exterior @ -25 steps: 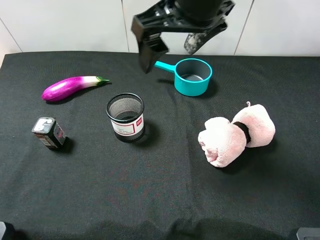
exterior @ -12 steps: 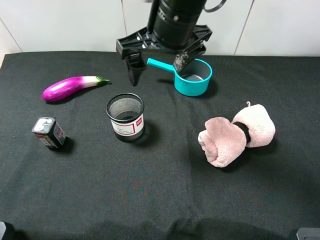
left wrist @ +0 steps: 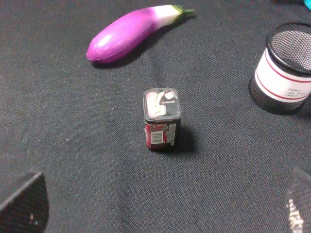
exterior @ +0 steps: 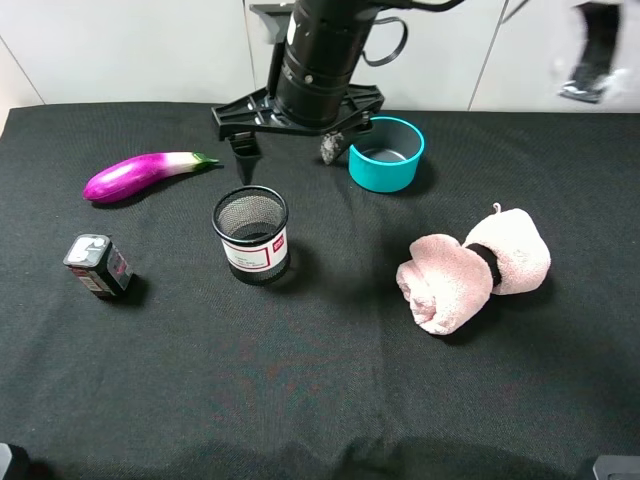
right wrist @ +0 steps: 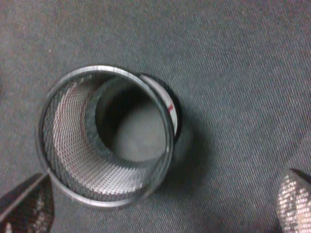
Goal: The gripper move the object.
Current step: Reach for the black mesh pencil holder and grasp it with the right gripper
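Observation:
The black wire-mesh pen cup (exterior: 252, 238) with a white, red-edged label stands upright left of the cloth's middle. It also shows in the left wrist view (left wrist: 286, 68). In the right wrist view I look straight down into it (right wrist: 107, 141). My right gripper (exterior: 288, 150) hangs from the dark column just behind and above the cup, open and empty. Its fingertips (right wrist: 26, 206) stand wide apart, clear of the cup's rim. My left gripper (left wrist: 160, 201) is open and empty, high over the cloth near the small dark box. It is out of the exterior high view.
A purple eggplant (exterior: 145, 173) lies at the back left. A small dark box (exterior: 97, 265) stands left of the cup. A teal saucepan (exterior: 387, 153) sits at the back, its handle hidden by the arm. A pink plush roll (exterior: 472, 268) lies at the right.
My right arm has come down and to the left, from above the saucepan to just behind the pen cup. The objects on the cloth have not moved.

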Robot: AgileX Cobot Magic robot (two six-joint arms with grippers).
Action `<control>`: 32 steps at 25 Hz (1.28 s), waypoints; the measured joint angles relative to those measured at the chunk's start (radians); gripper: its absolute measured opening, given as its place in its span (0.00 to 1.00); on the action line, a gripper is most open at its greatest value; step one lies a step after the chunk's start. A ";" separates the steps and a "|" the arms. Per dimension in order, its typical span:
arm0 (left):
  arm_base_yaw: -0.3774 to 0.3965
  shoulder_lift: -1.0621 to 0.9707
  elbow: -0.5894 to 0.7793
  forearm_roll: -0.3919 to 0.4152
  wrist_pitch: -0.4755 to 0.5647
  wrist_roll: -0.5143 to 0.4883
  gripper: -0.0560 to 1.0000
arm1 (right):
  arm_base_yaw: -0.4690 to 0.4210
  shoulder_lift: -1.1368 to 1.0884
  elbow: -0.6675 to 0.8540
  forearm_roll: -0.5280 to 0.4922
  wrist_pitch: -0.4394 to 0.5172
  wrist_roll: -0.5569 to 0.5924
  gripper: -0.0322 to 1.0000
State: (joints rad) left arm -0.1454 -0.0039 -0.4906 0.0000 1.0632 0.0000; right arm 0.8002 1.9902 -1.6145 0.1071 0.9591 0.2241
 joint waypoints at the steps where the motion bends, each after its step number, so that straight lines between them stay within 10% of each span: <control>1: 0.000 0.000 0.000 0.000 0.000 0.000 0.96 | 0.000 0.014 -0.012 0.000 0.000 0.000 0.70; 32: 0.000 0.000 0.000 0.000 0.000 0.000 0.96 | 0.000 0.263 -0.074 -0.004 -0.007 0.014 0.70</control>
State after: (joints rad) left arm -0.1454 -0.0039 -0.4906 0.0000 1.0632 0.0000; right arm 0.8002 2.2532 -1.6889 0.1033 0.9523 0.2379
